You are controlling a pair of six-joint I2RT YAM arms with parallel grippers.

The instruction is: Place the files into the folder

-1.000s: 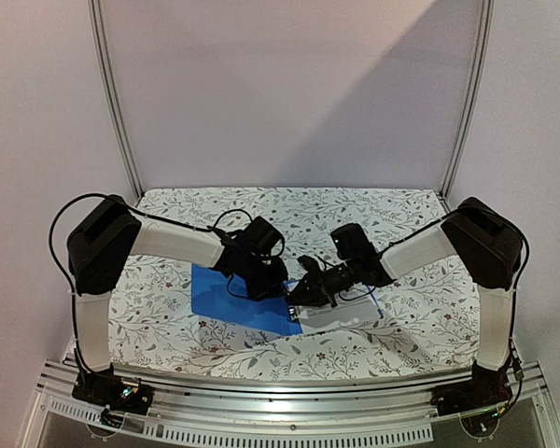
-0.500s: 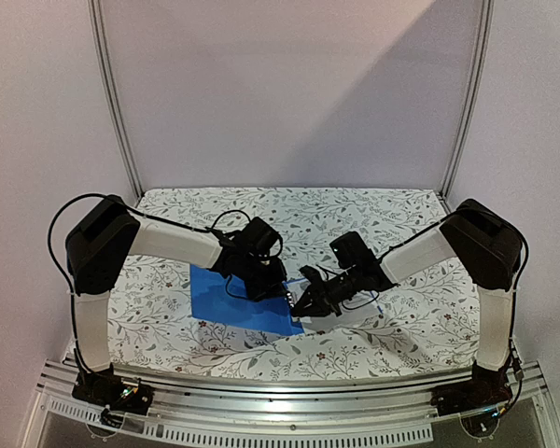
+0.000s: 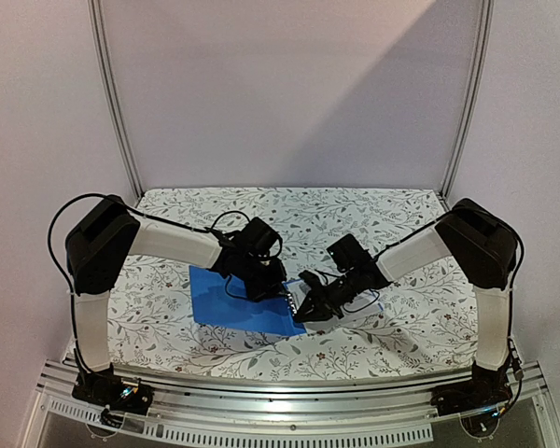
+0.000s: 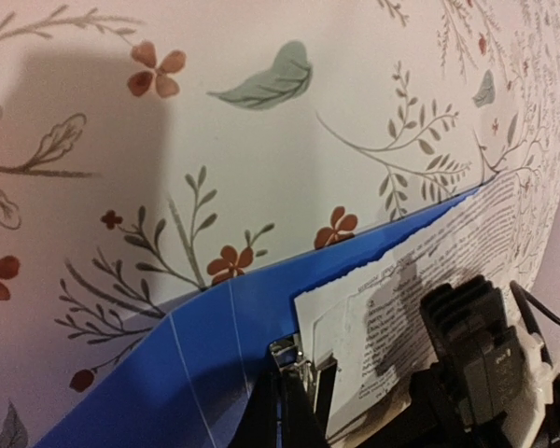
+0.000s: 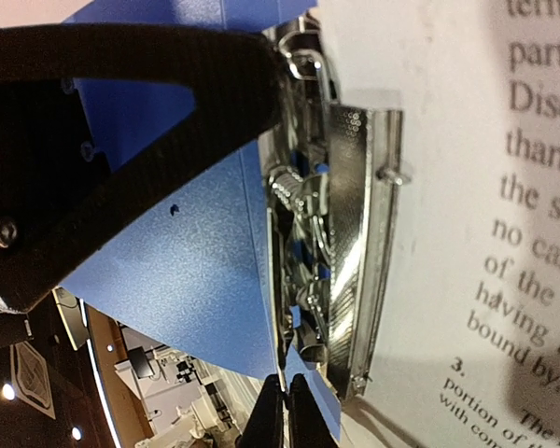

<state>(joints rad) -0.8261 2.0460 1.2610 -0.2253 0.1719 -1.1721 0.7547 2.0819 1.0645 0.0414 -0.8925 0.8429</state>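
Files, a thin white sheet printed with "party", "no case", "bound by" and a numbered "3.", lay flat inside the open, glossy blue plastic folder, against its shiny metal ring clip. Right gripper was pinched closed beside the clip. The left gripper was also closed, its tips at the folder's spine.

From above, my right gripper hides most of the files, and the inside of the folder is too small to make out. My left gripper has its 2 fingers cut off at the wrist view's bottom edge.
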